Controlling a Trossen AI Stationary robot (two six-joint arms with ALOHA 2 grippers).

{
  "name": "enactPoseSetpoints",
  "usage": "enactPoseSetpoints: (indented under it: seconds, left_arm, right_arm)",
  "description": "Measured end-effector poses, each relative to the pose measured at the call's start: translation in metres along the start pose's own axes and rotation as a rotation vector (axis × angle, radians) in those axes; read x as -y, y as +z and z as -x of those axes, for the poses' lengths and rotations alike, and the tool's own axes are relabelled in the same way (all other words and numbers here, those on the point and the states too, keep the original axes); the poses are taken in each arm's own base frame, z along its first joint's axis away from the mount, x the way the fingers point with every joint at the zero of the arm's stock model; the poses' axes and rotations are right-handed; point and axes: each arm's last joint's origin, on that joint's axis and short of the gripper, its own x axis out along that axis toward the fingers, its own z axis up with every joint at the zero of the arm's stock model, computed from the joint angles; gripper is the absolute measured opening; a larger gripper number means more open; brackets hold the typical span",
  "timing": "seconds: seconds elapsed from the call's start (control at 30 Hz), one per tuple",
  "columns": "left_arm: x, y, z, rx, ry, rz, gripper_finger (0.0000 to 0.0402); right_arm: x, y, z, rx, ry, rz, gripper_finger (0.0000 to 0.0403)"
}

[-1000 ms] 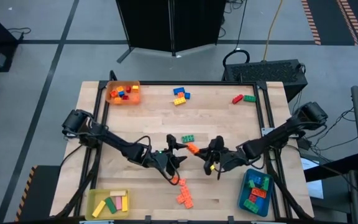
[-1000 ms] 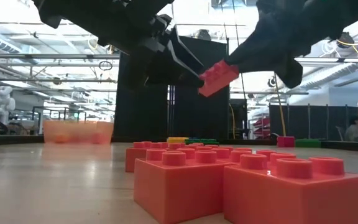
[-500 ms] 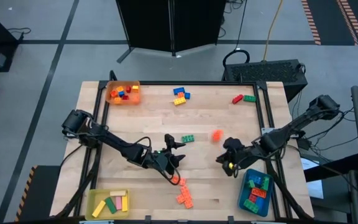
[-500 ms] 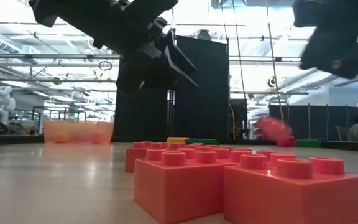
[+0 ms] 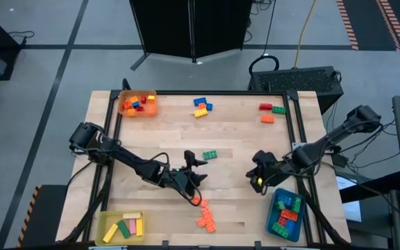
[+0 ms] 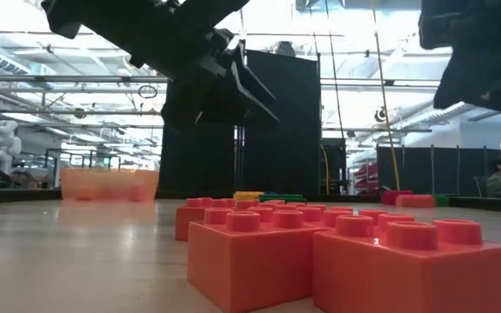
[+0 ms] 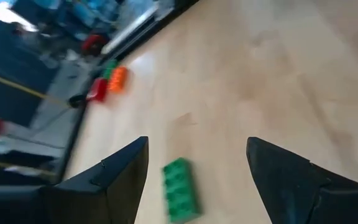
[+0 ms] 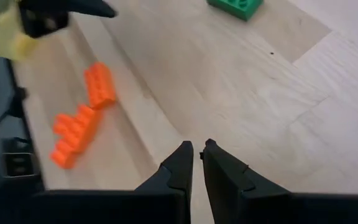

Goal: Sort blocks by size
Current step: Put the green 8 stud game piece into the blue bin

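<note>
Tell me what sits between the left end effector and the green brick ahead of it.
Nothing visible: the open left end effector hangs above bare table, with the green brick lying between its fingers' line of sight.

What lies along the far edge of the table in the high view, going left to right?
Orange square tray of small bricks → blue-and-yellow brick cluster → red, green and orange bricks near the right corner.
</note>
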Motion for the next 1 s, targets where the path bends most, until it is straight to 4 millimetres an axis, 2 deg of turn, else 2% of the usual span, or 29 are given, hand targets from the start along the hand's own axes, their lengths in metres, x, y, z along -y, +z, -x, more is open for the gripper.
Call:
enactPoseSetpoints:
  seconds: [0.3, 0.5, 0.73, 0.87, 1.0]
  left_arm:
    - [-0.01, -0.017, -0.012, -0.079, -0.129, 0.096, 0.0272]
    - [-0.015, -0.021, -0.017, -0.067, -0.261, 0.161, 0.0272]
    - [-0.019, -0.027, -0.02, -0.116, -0.222, 0.159, 0.0272]
    - [-0.02, -0.028, -0.02, -0.132, -0.21, 0.175, 0.0272]
    - [-0.025, -0.031, -0.022, -0.164, -0.122, 0.172, 0.0272]
  right_arm:
    - [0.003, 0.004, -0.037, -0.017, -0.109, 0.144, 0.0031]
    - [-0.002, 0.016, -0.058, 0.0, -0.05, 0.238, 0.0044]
    - [0.001, 0.035, -0.081, 0.094, -0.059, 0.415, 0.0107]
    - [0.011, 0.049, -0.096, 0.119, -0.12, 0.574, 0.0154]
    - [0.023, 0.067, -0.114, 0.108, -0.194, 0.756, 0.0194]
